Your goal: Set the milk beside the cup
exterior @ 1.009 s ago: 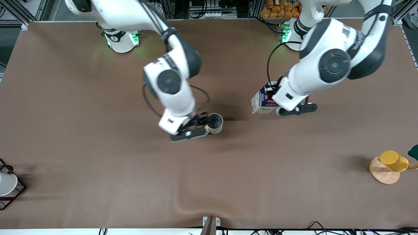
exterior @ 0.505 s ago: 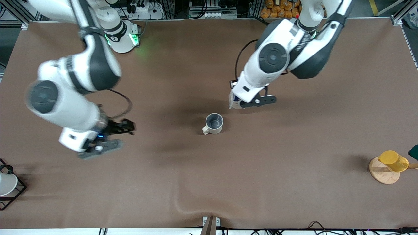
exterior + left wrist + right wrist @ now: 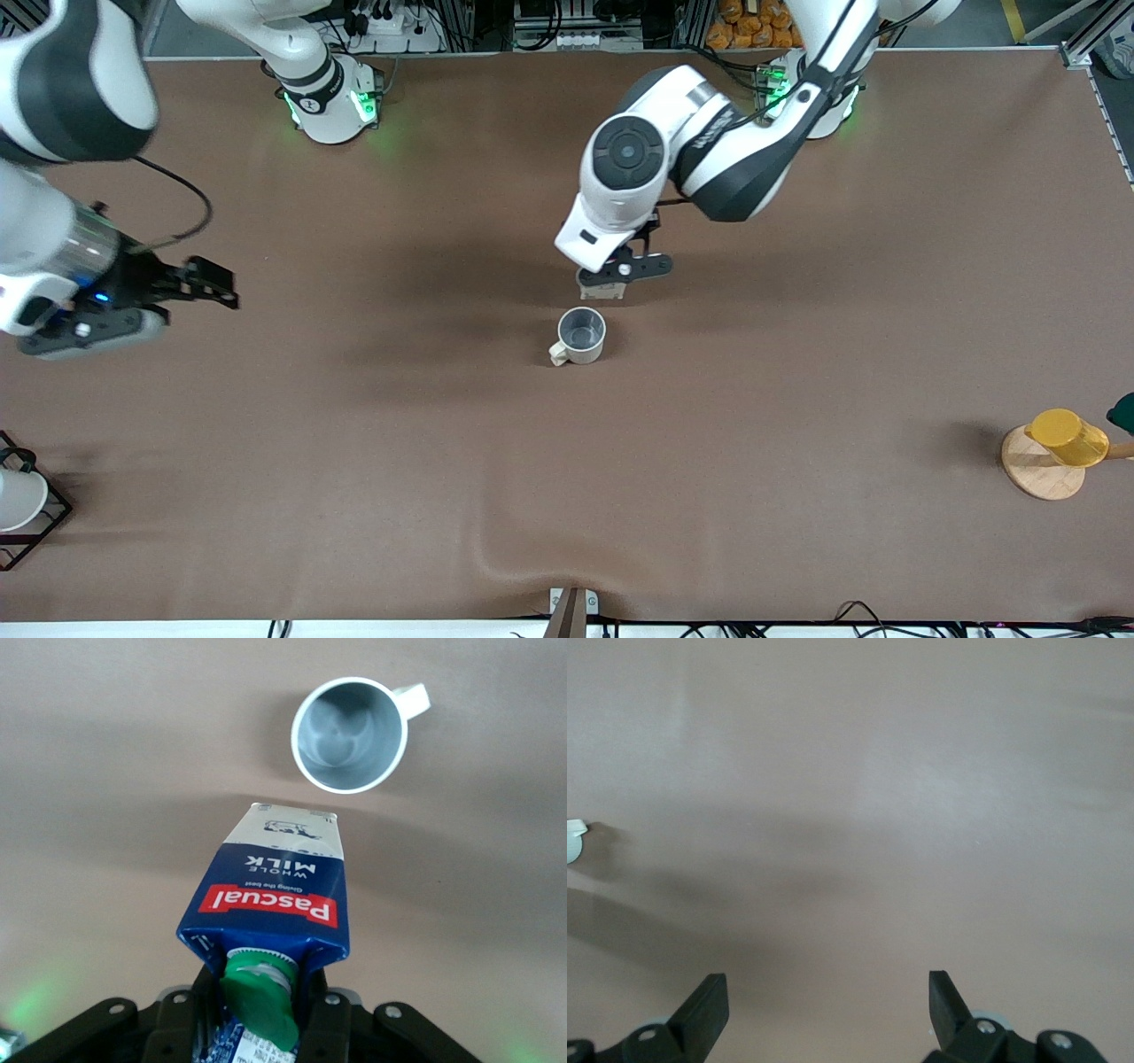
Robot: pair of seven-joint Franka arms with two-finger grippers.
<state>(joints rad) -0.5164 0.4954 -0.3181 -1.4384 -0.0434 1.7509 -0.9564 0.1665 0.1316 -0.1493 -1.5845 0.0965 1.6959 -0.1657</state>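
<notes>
Two white arms reach out over one long table (image 3: 372, 496) covered edge to edge in a matte brown sheet, which has a soft ripple near the camera's edge; along the edge where the arm bases stand there are aluminium frame rails, loose cables and a crate of something orange-brown. Green lights glow at both arm bases. The left gripper (image 3: 620, 275) hangs over the middle of the table with its jaws pinched on the milk (image 3: 270, 895), gripping the carton at its capped top, so the round green cap (image 3: 259, 992) sits right between the fingers in the left wrist view. On the carton a red band reads "Pascual" in white, and below it, on the dark blue, "WHOLE MILK"; a smaller line there is too fine to read, and the white base carries a little drawing. The cup (image 3: 580, 337) stands upright on the sheet just beside the held carton, a little nearer the camera, its small handle turned toward the right arm's end, its grey inside empty. The right gripper (image 3: 190, 288) is moving away over bare sheet at its own end of the table, jaws spread wide with nothing between them. A yellow cup (image 3: 1067, 437) rests tilted on a round wooden stand (image 3: 1038, 474) toward the left arm's end, and a white cup (image 3: 18, 498) sits in a black wire rack (image 3: 44, 523) toward the right arm's end.
</notes>
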